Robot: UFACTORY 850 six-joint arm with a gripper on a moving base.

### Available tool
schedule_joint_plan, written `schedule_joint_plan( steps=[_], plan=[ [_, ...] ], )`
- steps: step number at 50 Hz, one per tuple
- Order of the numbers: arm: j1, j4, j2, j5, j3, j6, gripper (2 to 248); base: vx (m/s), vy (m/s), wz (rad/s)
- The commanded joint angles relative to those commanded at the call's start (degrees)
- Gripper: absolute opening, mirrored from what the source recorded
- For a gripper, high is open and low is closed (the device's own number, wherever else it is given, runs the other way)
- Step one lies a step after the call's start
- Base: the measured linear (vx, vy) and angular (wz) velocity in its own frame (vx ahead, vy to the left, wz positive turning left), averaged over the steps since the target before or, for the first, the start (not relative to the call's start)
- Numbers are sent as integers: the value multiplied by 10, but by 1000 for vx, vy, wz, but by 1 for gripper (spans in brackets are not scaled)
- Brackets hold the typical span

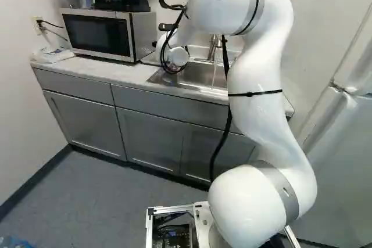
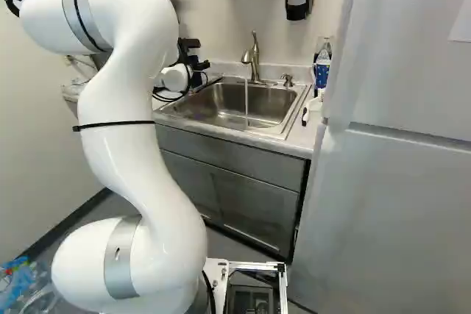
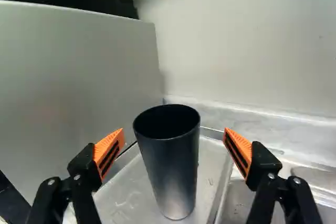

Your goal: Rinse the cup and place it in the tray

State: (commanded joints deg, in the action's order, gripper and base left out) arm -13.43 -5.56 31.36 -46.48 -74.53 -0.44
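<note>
In the right base view the black body of my gripper shows beyond the white wrist, its fingertips hidden. The wrist view has the gripper standing open, one orange pad to each side of a dark cup, with gaps on both sides. The cup is upright, mouth up, its base on a shiny metal tray. In the base views I cannot make out the cup.
Beside the tray lies the sink, where water runs from the faucet. The microwave stands on the tray's other side, with the wall behind. A fridge is at the right.
</note>
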Motion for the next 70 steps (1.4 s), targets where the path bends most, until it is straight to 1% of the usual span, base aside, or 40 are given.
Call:
schedule_joint_plan(
  steps=[49,56,70],
  plan=[
    [0,0,-28,0,-25,0,247,0,0,0],
    [0,6,-31,0,-30,0,247,0,0,0],
    [9,14,-41,0,-35,0,247,0,0,0]
  ],
)
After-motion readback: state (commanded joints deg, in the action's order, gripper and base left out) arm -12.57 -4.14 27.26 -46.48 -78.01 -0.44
